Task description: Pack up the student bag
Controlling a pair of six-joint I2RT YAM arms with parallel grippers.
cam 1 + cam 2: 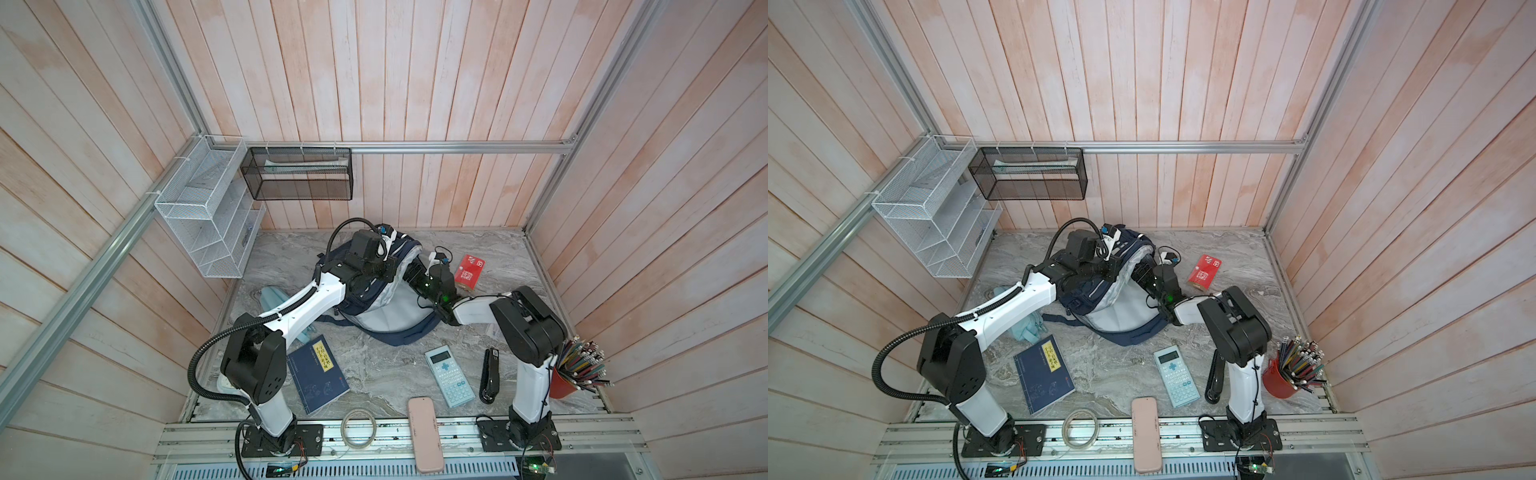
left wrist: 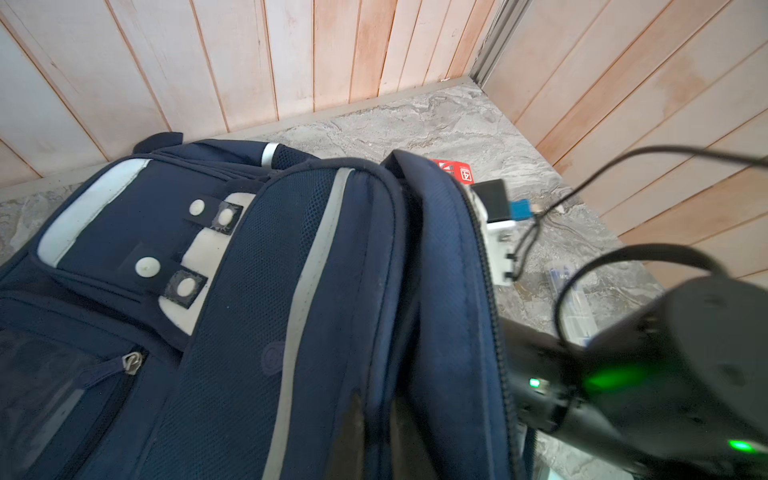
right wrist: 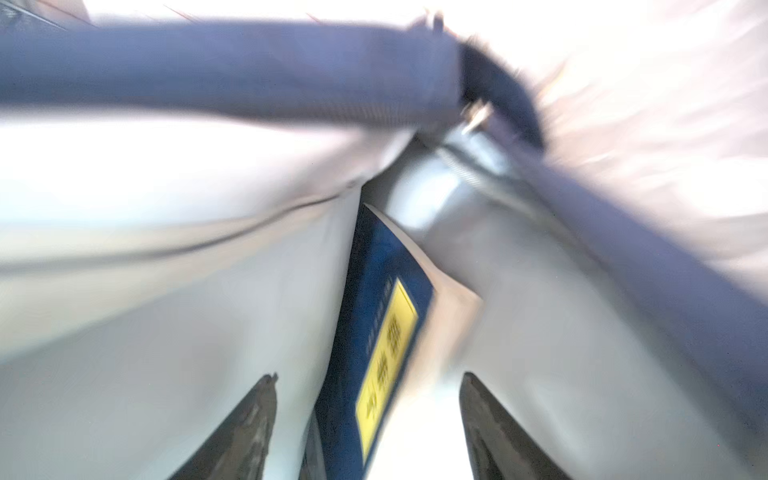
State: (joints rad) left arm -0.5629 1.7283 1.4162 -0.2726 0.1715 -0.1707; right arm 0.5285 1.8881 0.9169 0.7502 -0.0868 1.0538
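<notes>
The student bag, navy with grey lining, lies open in the middle of the table in both top views. My left gripper is shut on a fold of the bag's navy edge and holds the opening up. My right gripper reaches into the opening, and its fingers stand open. A blue book with a yellow label stands between the open fingers against the grey lining, and it looks free of both. The right wrist view is blurred.
On the table lie a second blue book, a light-blue pouch, a calculator, a black stapler and a red box. A red cup of pencils stands right. A tape roll and a pink case sit at the front edge.
</notes>
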